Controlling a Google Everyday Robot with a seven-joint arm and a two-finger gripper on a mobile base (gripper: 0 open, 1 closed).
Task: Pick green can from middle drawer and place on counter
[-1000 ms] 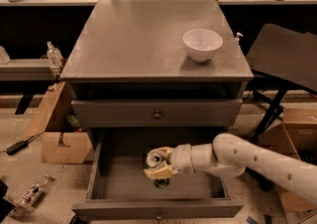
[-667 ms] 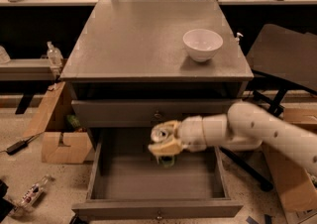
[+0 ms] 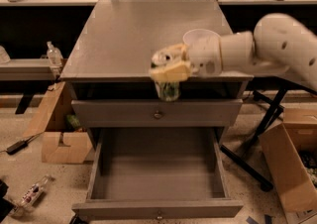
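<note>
My gripper (image 3: pixel 169 69) is shut on the green can (image 3: pixel 168 88) and holds it upright in the air at the front edge of the counter (image 3: pixel 129 34), above the drawers. The can's silver lid shows between the tan fingers (image 3: pixel 171 72); its green body hangs below them. The middle drawer (image 3: pixel 157 171) is pulled open below, and its flat grey floor holds nothing. My white arm (image 3: pixel 267 44) reaches in from the right.
A white bowl (image 3: pixel 198 35) stands on the counter's right side, partly behind my wrist. A closed drawer front with a knob (image 3: pixel 158 115) sits above the open one. Cardboard boxes (image 3: pixel 62 141) lie on the floor left and right. A black stand (image 3: pixel 257 139) is at right.
My gripper has lifted the green can out of the open drawer, up past the closed drawer front to the counter's front edge. The drawer is now empty.
</note>
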